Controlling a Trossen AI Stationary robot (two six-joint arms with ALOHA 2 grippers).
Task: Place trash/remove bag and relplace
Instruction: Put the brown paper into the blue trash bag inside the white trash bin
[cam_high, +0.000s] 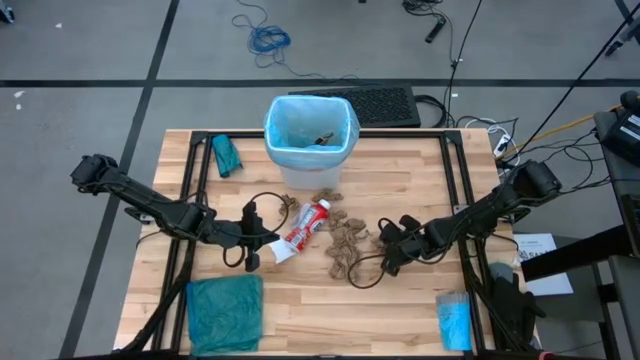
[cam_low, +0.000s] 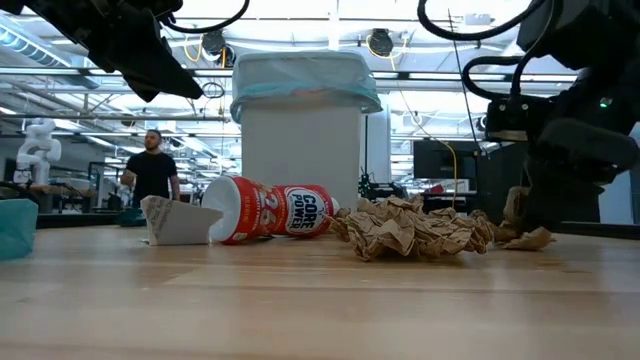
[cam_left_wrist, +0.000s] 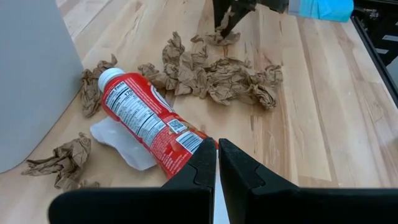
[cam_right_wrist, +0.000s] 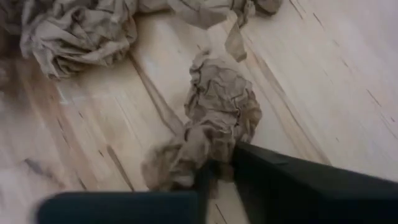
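While the right end effector (cam_right_wrist: 219, 167) pinches a crumpled brown paper scrap (cam_right_wrist: 214, 118) low on the wooden table (cam_high: 400, 310), the left end effector (cam_left_wrist: 217, 163), fingers nearly together and empty, hovers at the red-and-white plastic bottle (cam_high: 303, 230). The sky-blue liner (cam_high: 311, 130) lines the white bin at 12 o'clock.

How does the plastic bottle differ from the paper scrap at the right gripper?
The plastic bottle is smooth, red and white; the paper scrap is crumpled and brown. The bottle lies free before the shut left gripper; the right gripper pinches the scrap. Both rest on the table.
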